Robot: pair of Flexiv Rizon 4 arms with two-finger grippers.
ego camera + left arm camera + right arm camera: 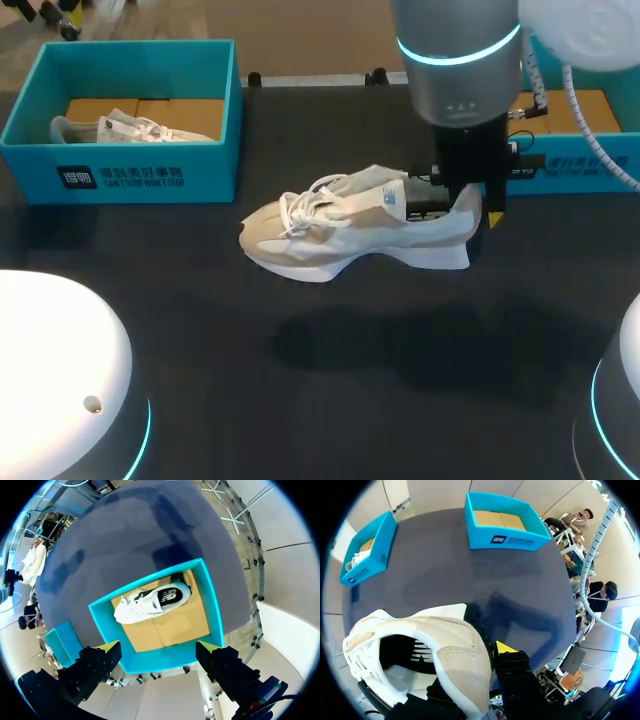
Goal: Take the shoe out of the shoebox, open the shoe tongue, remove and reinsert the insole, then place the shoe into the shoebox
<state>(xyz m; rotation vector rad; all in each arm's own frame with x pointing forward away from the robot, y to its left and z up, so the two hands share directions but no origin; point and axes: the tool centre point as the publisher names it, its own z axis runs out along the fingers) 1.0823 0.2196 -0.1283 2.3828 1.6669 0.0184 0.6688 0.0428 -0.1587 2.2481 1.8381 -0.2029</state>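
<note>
A white and beige sneaker point(350, 235) hangs above the black table, toe to the left and heel to the right. My right gripper point(468, 205) holds it up by the heel. In the right wrist view it point(482, 655) is shut on the heel collar point(460, 655), with one yellow fingertip point(505, 647) outside the shoe and the other hidden inside. My left gripper point(157, 650) hangs open high above the teal shoebox point(212, 610) at the back left, which holds a second white shoe point(150, 600). Nothing is between its fingers.
The back-left shoebox point(140, 170) with its shoe point(130, 128) stands beside the sneaker's toe end. A second teal shoebox point(585, 160) at the back right, partly behind my right arm, shows only a cardboard floor point(497, 519). White arm housings point(60, 380) fill the front corners.
</note>
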